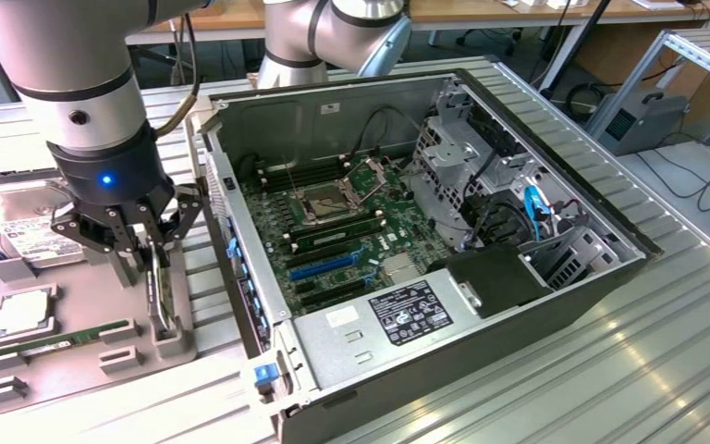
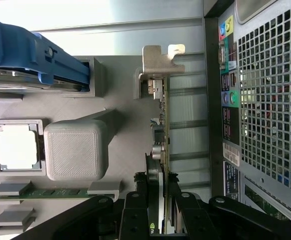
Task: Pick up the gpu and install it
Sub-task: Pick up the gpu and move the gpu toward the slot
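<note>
My tool (image 2: 159, 205) is narrowed astride the gpu (image 2: 162, 125) and seems to pinch it. The card stands on edge in the tray (image 2: 120, 90), beside the case (image 2: 265, 100). I judge it light, stiff and fragile, best held across the board's faces.

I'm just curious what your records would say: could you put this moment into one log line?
gripper: shut on gpu | gpu: standing on edge in gray holder | computer case: open, card not yet installed
</note>
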Available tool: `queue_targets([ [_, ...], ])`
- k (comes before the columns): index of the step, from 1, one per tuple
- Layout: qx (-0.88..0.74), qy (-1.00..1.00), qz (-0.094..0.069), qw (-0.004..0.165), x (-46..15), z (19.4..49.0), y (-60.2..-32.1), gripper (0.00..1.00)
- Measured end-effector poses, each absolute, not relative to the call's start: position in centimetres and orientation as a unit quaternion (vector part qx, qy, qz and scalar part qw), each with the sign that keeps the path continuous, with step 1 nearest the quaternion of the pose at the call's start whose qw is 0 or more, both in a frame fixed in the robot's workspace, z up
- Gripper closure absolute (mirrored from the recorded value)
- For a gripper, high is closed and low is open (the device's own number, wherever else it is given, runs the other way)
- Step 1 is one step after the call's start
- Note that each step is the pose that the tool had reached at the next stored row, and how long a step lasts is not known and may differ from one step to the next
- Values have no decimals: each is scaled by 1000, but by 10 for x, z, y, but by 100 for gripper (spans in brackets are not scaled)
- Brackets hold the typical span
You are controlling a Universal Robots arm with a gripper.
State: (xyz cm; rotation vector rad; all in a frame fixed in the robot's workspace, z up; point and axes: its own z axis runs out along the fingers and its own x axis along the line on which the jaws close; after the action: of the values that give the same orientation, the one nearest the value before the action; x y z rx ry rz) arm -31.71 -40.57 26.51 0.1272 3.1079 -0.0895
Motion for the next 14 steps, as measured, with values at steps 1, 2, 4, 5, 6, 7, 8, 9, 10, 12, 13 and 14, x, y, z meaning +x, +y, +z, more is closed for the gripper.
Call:
queue_targets([
  [1,41,999,-29,15,-317,265,-406,73],
  [2,41,999,-29,15,-317,266,-406,73],
  [4,41,999,-29,15,-317,266,-406,73],
  [5,41,999,-29,15,-317,266,-406,73],
  [6,41,999,-29,15,-317,267,-406,73],
  [7,41,999,-29,15,-317,267,-406,73],
  [8,41,999,-29,15,-317,267,-406,73],
  [9,41,999,-29,15,-317,267,-406,73],
  [10,41,999,-29,15,-317,267,-406,73],
  [12,41,999,-29,15,-317,268,-406,73],
  [13,41,999,-29,15,-317,268,-406,73],
  [14,41,999,-29,15,-317,268,-406,73],
])
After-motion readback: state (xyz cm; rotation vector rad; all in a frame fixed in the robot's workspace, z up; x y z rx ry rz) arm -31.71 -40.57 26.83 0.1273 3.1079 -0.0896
